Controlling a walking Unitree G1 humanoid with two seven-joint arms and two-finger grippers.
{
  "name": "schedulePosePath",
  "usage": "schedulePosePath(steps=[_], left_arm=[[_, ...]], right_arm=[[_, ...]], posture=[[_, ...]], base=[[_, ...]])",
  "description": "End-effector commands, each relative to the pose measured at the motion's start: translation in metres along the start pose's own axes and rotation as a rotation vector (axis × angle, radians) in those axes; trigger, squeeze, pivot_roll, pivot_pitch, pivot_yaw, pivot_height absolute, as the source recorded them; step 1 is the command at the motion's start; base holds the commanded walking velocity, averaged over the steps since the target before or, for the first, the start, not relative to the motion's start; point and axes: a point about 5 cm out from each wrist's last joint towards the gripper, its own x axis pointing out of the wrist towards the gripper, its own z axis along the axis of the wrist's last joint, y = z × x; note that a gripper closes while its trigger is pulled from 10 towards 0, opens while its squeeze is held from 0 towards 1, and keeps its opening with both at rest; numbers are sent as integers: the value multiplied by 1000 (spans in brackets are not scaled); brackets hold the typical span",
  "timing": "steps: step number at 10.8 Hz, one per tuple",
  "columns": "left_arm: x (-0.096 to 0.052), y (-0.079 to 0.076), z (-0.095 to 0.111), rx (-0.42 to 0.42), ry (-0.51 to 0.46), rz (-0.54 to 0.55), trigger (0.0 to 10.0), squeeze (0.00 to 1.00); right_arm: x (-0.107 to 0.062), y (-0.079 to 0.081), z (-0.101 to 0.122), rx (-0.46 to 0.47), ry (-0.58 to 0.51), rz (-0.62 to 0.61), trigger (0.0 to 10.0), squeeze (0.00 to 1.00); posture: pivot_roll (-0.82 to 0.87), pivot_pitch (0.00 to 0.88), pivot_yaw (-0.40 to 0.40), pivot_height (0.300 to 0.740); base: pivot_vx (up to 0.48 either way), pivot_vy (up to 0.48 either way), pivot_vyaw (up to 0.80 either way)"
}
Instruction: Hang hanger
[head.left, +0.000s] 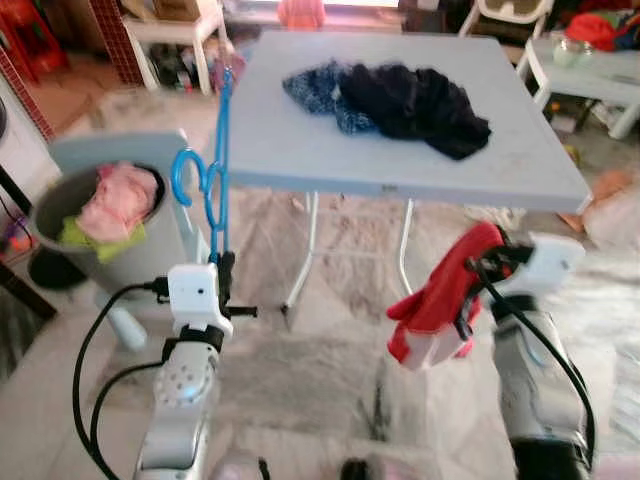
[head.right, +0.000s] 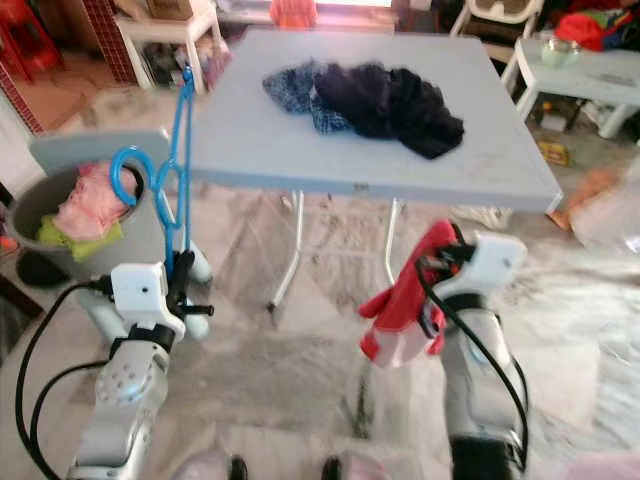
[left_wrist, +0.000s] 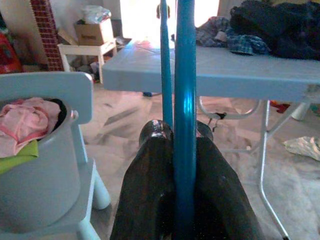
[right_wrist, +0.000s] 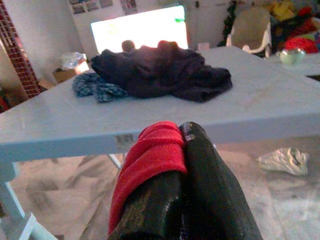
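While left gripper (head.left: 224, 268) clamps the blue plastic hanger (head.left: 213, 170) upright off the grey folding table's (head.left: 300, 165) left edge, right gripper (head.left: 478, 272) pinches a red cloth (head.left: 440, 290) below its front edge; nothing hung yet, no rail visible

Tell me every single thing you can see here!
hanger: one, blue, upright in the left gripper
cloth: one, red, hanging from the right gripper
folding table: one, grey, ahead
clothes pile: one, dark and blue, on the table
laundry bin: one, grey, left of the table, pink and green clothes inside
left gripper: fingers shut on the hanger
right gripper: fingers shut on the cloth
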Motion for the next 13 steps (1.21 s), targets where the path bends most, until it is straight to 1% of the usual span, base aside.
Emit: schedulePosePath(steps=[1, 3, 4, 6, 7, 8, 9, 10, 11, 12, 13], left_arm=[[0, -1, 5, 8, -16, -14, 10000, 0], [0, -2, 6, -12, -21, -30, 10000, 0], [0, -3, 8, -16, -31, -42, 10000, 0], [4, -7, 17, -19, -68, -61, 10000, 0], [6, -9, 25, -18, -95, -72, 10000, 0], [7, -11, 25, -14, -98, -89, 10000, 0], [7, -9, 19, -2, -81, -90, 10000, 0], [9, -9, 20, 0, -86, -89, 10000, 0], [12, -11, 21, 2, -95, -97, 10000, 0], [14, -13, 22, -3, -95, -100, 10000, 0], [15, -14, 24, -5, -102, -104, 10000, 0]], right_arm=[[4, 7, 5, -3, -31, 23, 0, 0], [3, 8, 5, 0, -26, 31, 0, 0], [5, 8, 7, 0, -31, 31, 0, 0], [12, 8, 17, 4, -65, 37, 0, 0], [18, 13, 30, -5, -109, 61, 0, 0], [24, 17, 40, -14, -148, 80, 0, 0], [36, 23, 56, -27, -204, 108, 0, 0], [44, 25, 66, -28, -229, 127, 0, 0], [56, 27, 75, -53, -254, 165, 0, 0], [62, 28, 81, -62, -267, 176, 0, 0], [72, 30, 95, -69, -307, 190, 0, 0]], posture=[[31, 68, -13, 740], [34, 70, -19, 740], [33, 71, -20, 740], [28, 73, -16, 740], [30, 78, -14, 740], [30, 79, -11, 740], [27, 77, -13, 740], [33, 78, -16, 740], [35, 79, -15, 740], [36, 78, -16, 740], [41, 78, -17, 740]], base=[[0, 0, 0], [0, 0, 0], [416, 0, 0], [442, 0, 0], [442, 0, 0], [442, 0, 0], [442, 0, 0], [442, 0, 0], [439, 0, 0], [439, 0, 0], [442, 0, 0]])
